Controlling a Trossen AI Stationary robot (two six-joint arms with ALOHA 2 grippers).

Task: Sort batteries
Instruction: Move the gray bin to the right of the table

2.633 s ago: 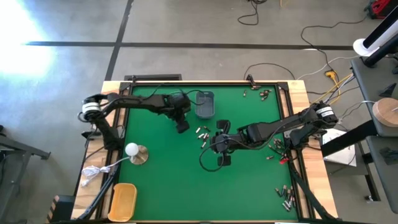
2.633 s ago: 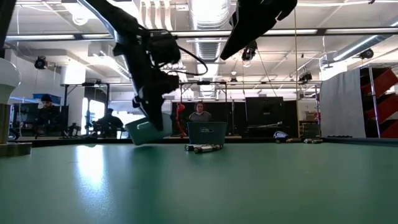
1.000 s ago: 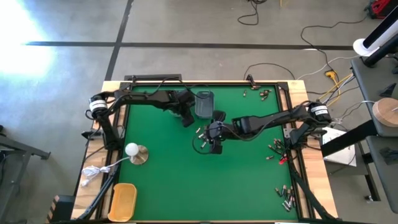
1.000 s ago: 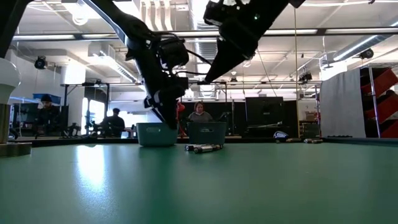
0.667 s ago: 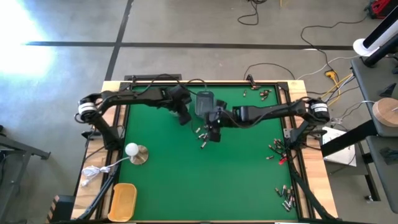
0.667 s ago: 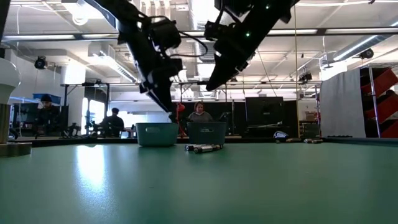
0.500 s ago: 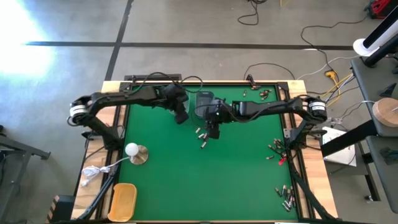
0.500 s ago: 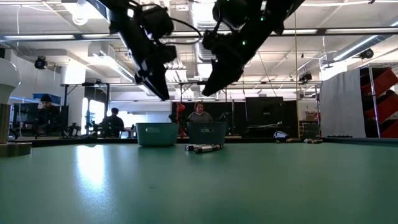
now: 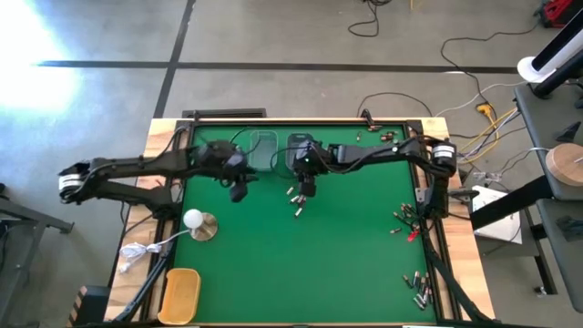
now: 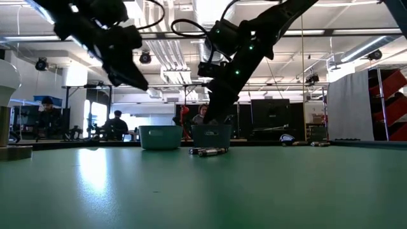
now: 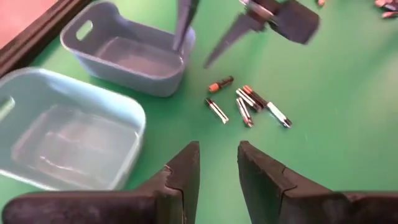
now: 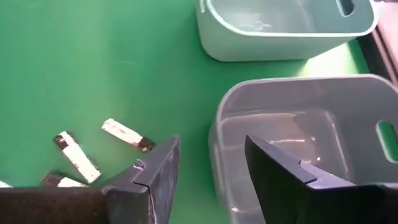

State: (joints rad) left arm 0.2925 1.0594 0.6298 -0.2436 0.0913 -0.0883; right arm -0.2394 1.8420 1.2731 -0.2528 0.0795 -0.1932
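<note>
A small cluster of batteries lies on the green mat just near of two small trays, a pale one and a grey-blue one. My right gripper hovers open over the near corner of the grey-blue tray, with nothing between its fingers. My left gripper hangs open and empty above the mat, to the left of the trays. In the low view both grippers are clear of the table.
A white ball on a round base stands near the left edge, and a yellow tray sits at the near left corner. More batteries lie at the far right, the right edge and the near right corner.
My left gripper has drawn back from the trays toward the table's left edge and risen, uncovering the pale tray on the mat. My right gripper has swung from the table's middle toward the far edge and sunk over the grey-blue tray.
</note>
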